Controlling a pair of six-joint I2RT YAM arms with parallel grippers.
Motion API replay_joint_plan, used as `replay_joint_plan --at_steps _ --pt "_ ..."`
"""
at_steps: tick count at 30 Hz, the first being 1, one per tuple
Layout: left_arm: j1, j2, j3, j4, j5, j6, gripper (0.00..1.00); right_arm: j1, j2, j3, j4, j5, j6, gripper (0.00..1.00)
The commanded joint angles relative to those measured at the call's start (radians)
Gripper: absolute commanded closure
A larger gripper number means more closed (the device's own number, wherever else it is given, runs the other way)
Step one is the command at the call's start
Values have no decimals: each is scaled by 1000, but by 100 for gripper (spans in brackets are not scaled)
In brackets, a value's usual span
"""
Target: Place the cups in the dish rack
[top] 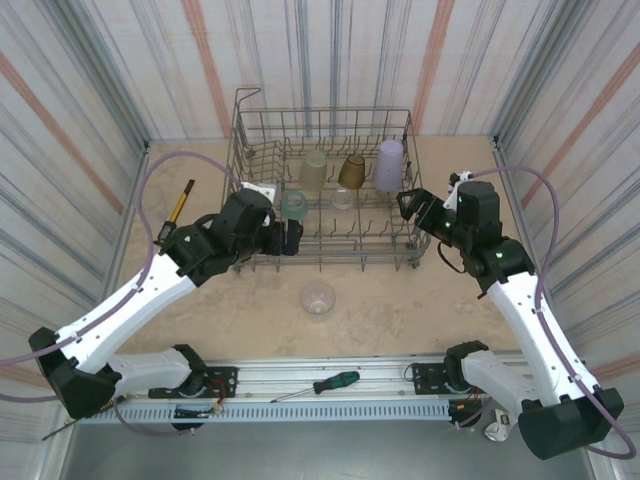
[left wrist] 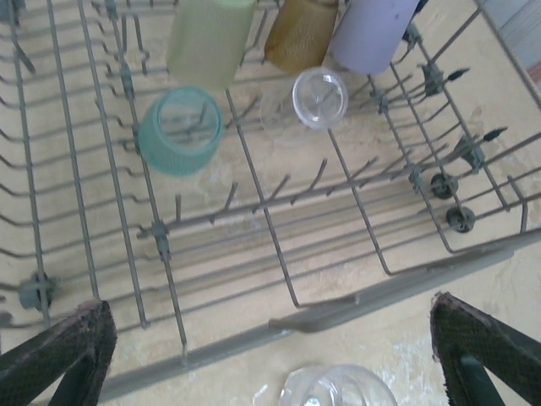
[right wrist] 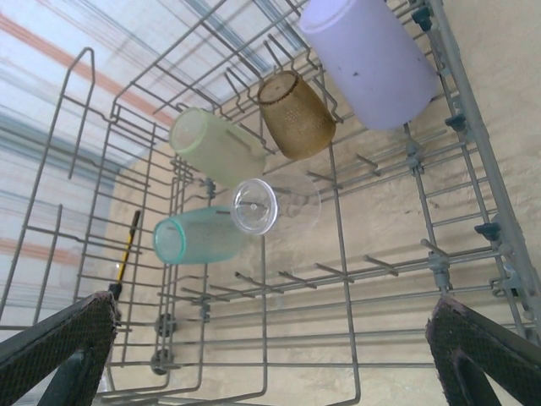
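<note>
- cups filled the far row of the dish rack (top: pixel 322 126): pale yellow-green cup (top: pixel 315 170) on the left, amber-brown cup (top: pixel 351 171) in the middle, lavender cup (top: pixel 389 165) on the right, all bottoms up and tilted over the tines.
- nearer in the rack, the teal-green cup (top: pixel 294 205) stood bottom up toward the left, with a clear cup (top: pixel 343 197) just to its right, also bottom up.
- a second clear cup (top: pixel 317 298) sat on the table (top: pixel 220 310), outside the rack, just near of its front rail and between my two arms.
- my left gripper (top: pixel 285 238) hung at the rack's near left corner, over the front rail; through my left wrist camera its fingers (left wrist: pixel 59 355) were spread wide with nothing held, and the loose clear cup (left wrist: pixel 338 391) showed low between them.
- my right gripper (top: pixel 412 205) was at the rack's right side, near its front corner; its fingers (right wrist: pixel 482 355) were also spread wide and held nothing.
- a green-handled screwdriver (top: pixel 335 382) lay on the base rail at the near edge.
- a yellow-handled tool (top: pixel 180 203) lay on the table left of the rack.
</note>
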Motion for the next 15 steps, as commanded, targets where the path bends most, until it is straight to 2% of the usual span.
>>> replay_joint_plan --at_steps 1,7,10,15 --pt "3 -38 -35 -44 55 -93 1 -4 4 19 -46 18 -27 1" --pt "-19 -68 -118 -17 76 -134 1 -4 23 22 -37 8 -18 1" --pt "-28 -53 -107 -56 83 -137 1 -4 38 38 -44 -1 -13 1" --pt "-89 -30 -92 -116 10 -147 1 -5 43 71 -62 6 -19 1"
